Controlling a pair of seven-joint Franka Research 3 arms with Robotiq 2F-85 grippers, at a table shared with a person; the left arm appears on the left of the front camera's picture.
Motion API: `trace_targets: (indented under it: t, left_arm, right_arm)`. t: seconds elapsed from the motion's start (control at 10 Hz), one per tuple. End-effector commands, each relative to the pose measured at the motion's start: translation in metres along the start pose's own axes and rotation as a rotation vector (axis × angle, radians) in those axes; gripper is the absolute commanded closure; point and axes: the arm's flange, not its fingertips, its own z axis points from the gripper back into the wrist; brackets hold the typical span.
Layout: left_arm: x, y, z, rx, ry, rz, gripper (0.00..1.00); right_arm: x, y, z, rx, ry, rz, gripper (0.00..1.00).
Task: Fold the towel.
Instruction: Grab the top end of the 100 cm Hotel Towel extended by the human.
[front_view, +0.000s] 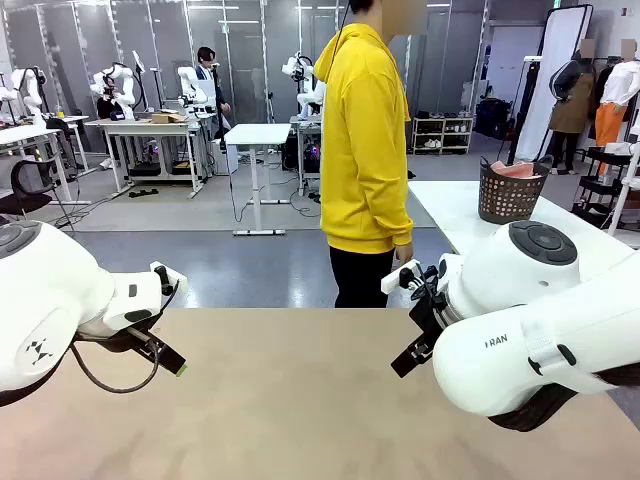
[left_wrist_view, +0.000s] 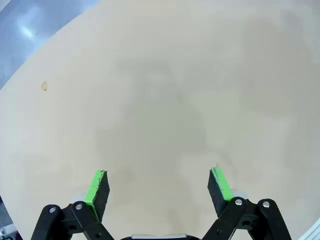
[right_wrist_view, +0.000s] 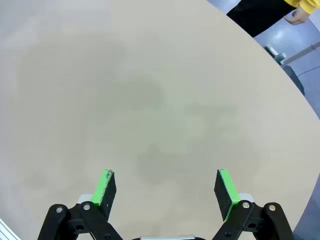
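Pre-fold: my L gripper (left_wrist_view: 159, 176) & R gripper (right_wrist_view: 165, 175) hang wide open over the table (left_wrist_view: 165, 75); towel (front_view: 520, 169) sits in the basket (front_view: 508, 203), needs fetching next, I reckon.

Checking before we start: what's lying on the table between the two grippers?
Nothing; front view shows bare tan table between the left gripper and right gripper.

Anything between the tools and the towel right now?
Yes: the towel lies inside the basket on the white side table, walled in by it. The left tool and right tool hover open over the beige table, away from it.
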Motion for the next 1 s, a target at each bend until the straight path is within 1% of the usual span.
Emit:
trace_targets:
  t: [0.0, 0.8, 0.9]
  left_arm:
    - [0.0, 0.0, 0.0, 0.0, 0.0, 0.0, 0.0]
    - [0.0, 0.0, 0.0, 0.0, 0.0, -0.001, 0.0]
    - [0.017, 0.007, 0.019, 0.04, 0.025, -0.041, 0.0]
  right_arm:
    - [0.0, 0.0, 0.0, 0.0, 0.0, 0.0, 0.0]
    - [0.0, 0.0, 0.0, 0.0, 0.0, 0.002, 0.0]
    - [0.012, -0.013, 0.019, 0.04, 0.014, -0.016, 0.0]
